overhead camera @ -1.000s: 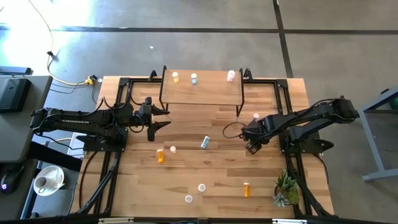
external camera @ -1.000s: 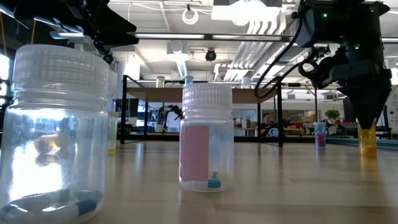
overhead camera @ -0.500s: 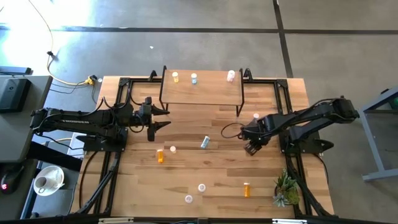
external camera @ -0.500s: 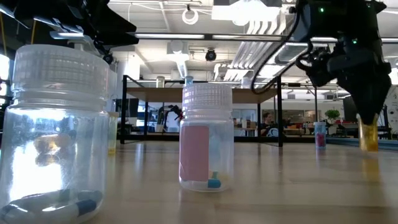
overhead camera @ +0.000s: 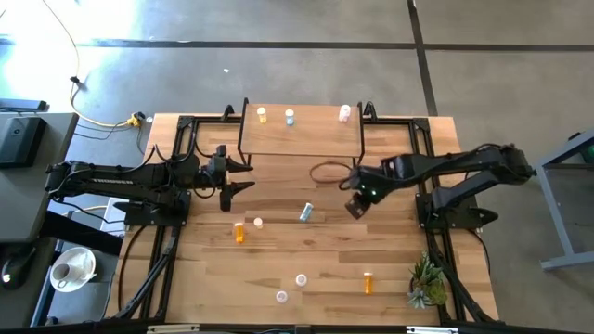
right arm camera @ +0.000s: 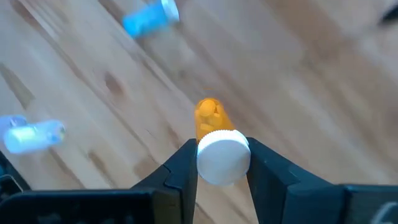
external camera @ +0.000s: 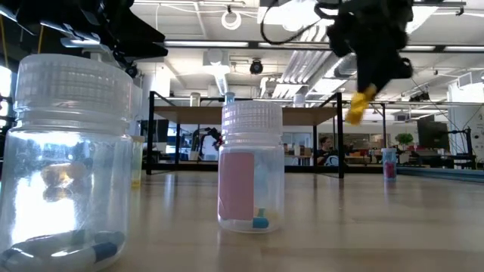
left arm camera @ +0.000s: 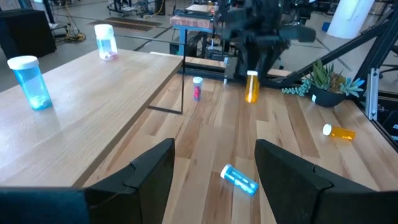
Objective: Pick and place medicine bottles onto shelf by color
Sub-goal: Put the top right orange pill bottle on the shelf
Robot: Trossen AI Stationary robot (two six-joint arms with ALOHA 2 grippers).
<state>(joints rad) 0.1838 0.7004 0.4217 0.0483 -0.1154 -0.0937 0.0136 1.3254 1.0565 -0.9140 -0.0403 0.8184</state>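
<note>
on wood slat table (overhead camera: 316,250), open-plan rm behind

Orange medicine bottle (right arm camera: 214,140), white-capped, hangs tilted above the table.

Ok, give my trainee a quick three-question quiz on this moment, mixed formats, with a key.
1. True or false: the right gripper is shut on an orange bottle, lifted off the table.
2. How many bottles stand on the shelf? A) one B) three C) five
3. Fill in: the blue bottle in the middle of the table is lying on its ____.

Key: 1 true; 2 B; 3 side.
</note>
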